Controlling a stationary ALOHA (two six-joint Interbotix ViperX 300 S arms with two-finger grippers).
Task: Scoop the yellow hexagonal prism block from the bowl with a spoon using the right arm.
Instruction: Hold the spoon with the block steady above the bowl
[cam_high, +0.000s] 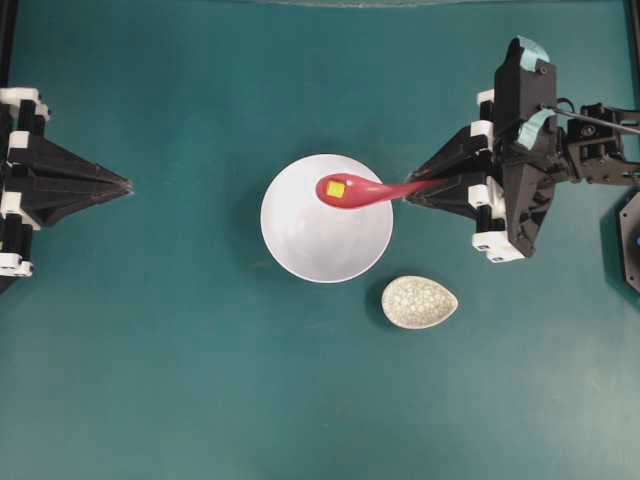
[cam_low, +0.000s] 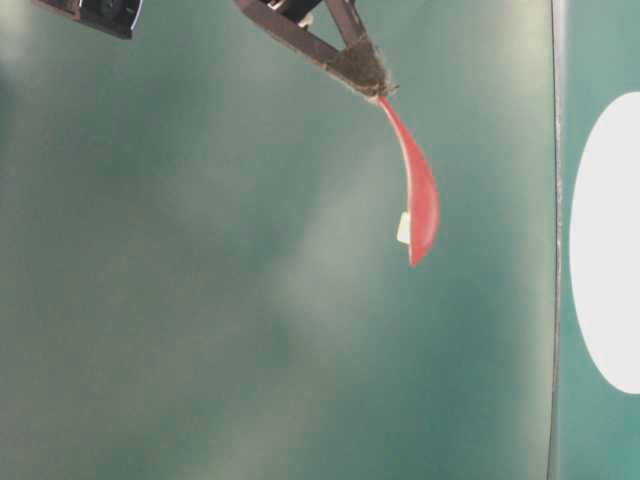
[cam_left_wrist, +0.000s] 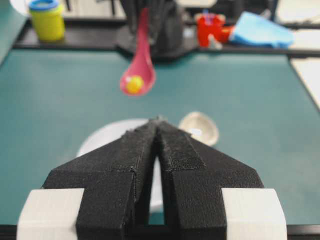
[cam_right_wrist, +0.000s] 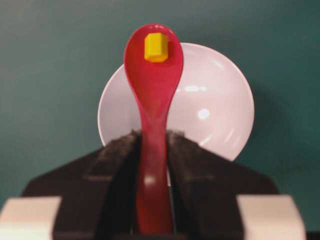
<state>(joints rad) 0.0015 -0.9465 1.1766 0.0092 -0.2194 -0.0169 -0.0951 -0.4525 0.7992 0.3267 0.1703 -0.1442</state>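
Note:
My right gripper (cam_high: 412, 193) is shut on the handle of the pink-red spoon (cam_high: 350, 189), held out leftward above the white bowl (cam_high: 320, 240). The yellow hexagonal prism block (cam_high: 336, 188) lies in the spoon's scoop, well clear of the bowl. In the right wrist view the spoon (cam_right_wrist: 153, 90) runs up from between the jaws with the block (cam_right_wrist: 156, 48) near its tip and the bowl (cam_right_wrist: 215, 105) below. The table-level view shows the spoon (cam_low: 420, 200) hanging in the air. My left gripper (cam_high: 125, 186) rests shut at the left, holding nothing, its fingertips (cam_left_wrist: 159, 122) pressed together.
A speckled oval spoon rest (cam_high: 419, 302) lies on the green table just right of the bowl's near side. Beyond the table's far edge stand a yellow container (cam_left_wrist: 46, 19), a red cup (cam_left_wrist: 210, 27) and a blue cloth (cam_left_wrist: 262, 31).

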